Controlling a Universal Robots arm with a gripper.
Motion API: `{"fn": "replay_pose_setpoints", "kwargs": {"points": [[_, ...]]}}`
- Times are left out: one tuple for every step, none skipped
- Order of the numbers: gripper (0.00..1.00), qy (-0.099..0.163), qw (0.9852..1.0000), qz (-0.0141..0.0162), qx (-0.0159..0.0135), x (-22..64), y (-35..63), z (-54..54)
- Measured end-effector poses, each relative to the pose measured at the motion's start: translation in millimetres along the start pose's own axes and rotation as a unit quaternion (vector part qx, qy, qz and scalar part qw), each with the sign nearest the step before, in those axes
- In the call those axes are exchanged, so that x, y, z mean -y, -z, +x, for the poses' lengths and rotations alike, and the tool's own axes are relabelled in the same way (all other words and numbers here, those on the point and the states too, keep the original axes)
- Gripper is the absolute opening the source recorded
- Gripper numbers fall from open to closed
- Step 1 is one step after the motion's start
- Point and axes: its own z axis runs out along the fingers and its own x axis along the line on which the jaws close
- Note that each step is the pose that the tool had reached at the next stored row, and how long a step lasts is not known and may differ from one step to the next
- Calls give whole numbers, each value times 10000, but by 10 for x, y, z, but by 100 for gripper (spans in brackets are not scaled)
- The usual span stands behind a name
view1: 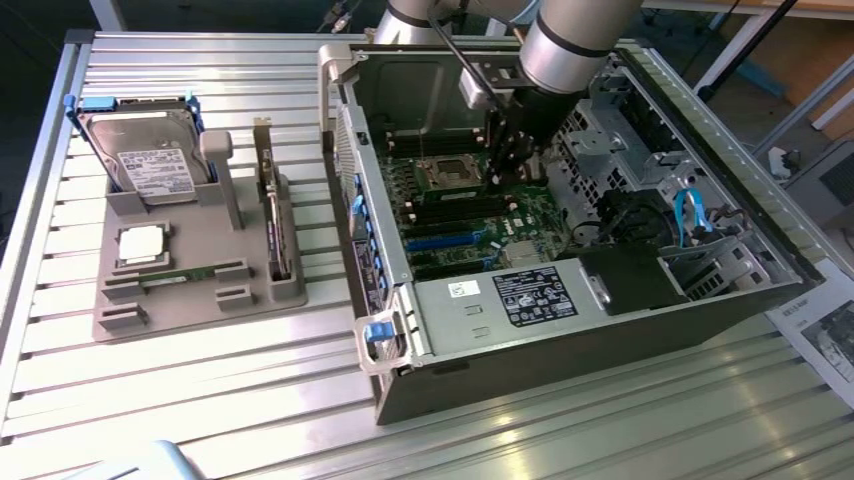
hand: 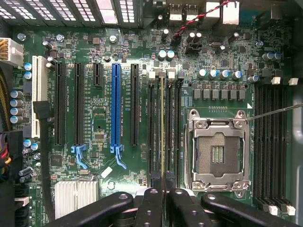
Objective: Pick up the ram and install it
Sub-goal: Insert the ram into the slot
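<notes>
Exterior view: reaches down into open computer case (view1: 400,330) lying on desk (view1: 200,410). Pincer (view1: 513,165) low over motherboard (view1: 461,215), grip hard to tell from here. To exterior view's left of case, grey tray (view1: 200,305) with hard drive (view1: 150,150), well apart from pincer.

Wrist view: pincer (hand: 163,191) pressed nearly together, pinching ram (hand: 162,127) between fingers (hand: 150,205). Ram seen edge-on as thin line along black memory slots (hand: 150,127), just beside empty processor socket (hand: 219,153). Cannot tell whether seated in slot or just above it.
</notes>
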Motion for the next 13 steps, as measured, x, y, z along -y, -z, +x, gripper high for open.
{"fn": "replay_pose_setpoints", "kwargs": {"points": [[12,0,10000,0,0,0,0,0],[12,1,10000,1,2,0,-2,5],[12,1,10000,1,2,0,-2,13],[12,1,10000,0,1,-1,0,28],[12,0,10000,1,2,-3,0,36],[12,0,10000,1,2,-6,0,46],[12,0,10000,0,2,-7,1,56],[12,0,10000,0,2,-9,1,64],[12,0,10000,0,2,-9,1,66],[12,0,10000,0,2,-9,1,66],[12,0,10000,0,2,-9,1,66],[12,0,10000,0,1,-9,0,67],[12,0,10000,0,2,-8,-6,67]]}}
